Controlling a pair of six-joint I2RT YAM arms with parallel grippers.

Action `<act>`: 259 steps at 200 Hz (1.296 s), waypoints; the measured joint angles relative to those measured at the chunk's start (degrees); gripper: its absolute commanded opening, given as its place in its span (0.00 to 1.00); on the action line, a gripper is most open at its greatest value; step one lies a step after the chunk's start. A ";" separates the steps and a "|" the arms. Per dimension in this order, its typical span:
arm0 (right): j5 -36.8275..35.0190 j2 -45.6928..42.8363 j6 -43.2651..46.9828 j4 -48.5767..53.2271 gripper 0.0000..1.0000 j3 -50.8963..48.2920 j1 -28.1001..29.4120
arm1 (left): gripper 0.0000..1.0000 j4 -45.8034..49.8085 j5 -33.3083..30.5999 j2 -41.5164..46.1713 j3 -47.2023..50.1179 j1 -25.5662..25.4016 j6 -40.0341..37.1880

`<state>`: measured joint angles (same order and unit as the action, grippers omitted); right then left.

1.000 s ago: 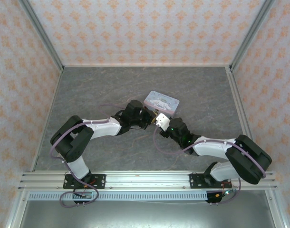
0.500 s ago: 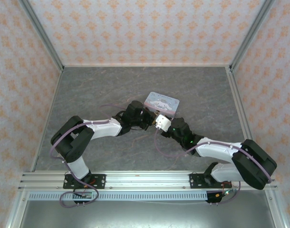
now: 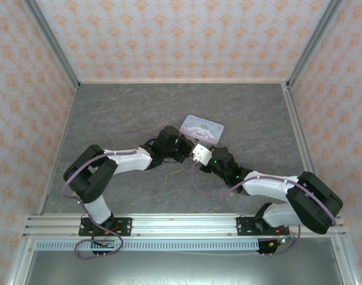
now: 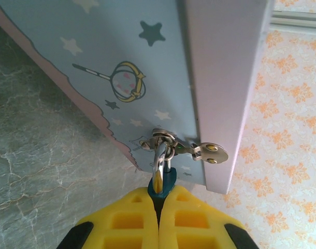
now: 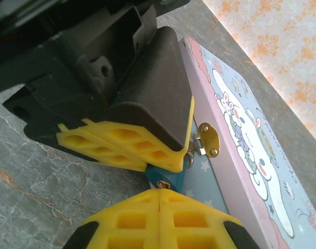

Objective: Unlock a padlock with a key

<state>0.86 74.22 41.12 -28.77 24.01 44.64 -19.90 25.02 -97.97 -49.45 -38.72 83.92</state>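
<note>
Tiny dark teal-blue padlock (image 4: 170, 182) with a metal shackle hangs from the hasp of the pastel-blue rectangular cartoon tin (image 4: 121, 52). The left wrist view has the left gripper (image 4: 159, 205) clamped shut on its body. In the right wrist view, the right gripper (image 5: 159, 197), jaws closed, meets a slim yellowish metal key (image 5: 163, 183) at the padlock's end away from the tin's hasp; whether the key is pinched I cannot tell. From above, both grippers meet at the tin's near edge. Hold the lock steady, seat the key fully, then twist gently.

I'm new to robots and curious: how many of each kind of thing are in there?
Robot arms: 2, left arm and right arm
Tin: 1
Padlock: 1
Key: 1, seemingly the brassy bit under the padlock
Total: 5
</note>
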 measured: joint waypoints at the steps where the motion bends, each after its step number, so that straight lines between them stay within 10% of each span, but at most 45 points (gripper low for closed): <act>1: 0.00 0.00 -0.02 0.00 0.00 0.00 0.00 | 0.00 0.00 0.00 0.00 0.00 0.04 0.00; 127: 2.80 1.70 -19.96 -5.14 0.00 -0.68 -1.31 | 0.00 0.00 0.46 0.00 0.00 0.09 -0.02; 177: 4.37 -3.41 -17.22 -3.02 0.39 -2.34 -2.38 | 0.00 0.04 0.46 0.02 0.00 0.09 -0.39; 259: 5.46 -14.45 -4.72 7.67 0.55 -3.06 -2.14 | 0.00 0.00 0.48 0.13 0.15 0.09 -0.37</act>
<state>6.33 59.77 36.40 -21.10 20.95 42.50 -19.90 25.50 -97.84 -49.30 -38.63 83.55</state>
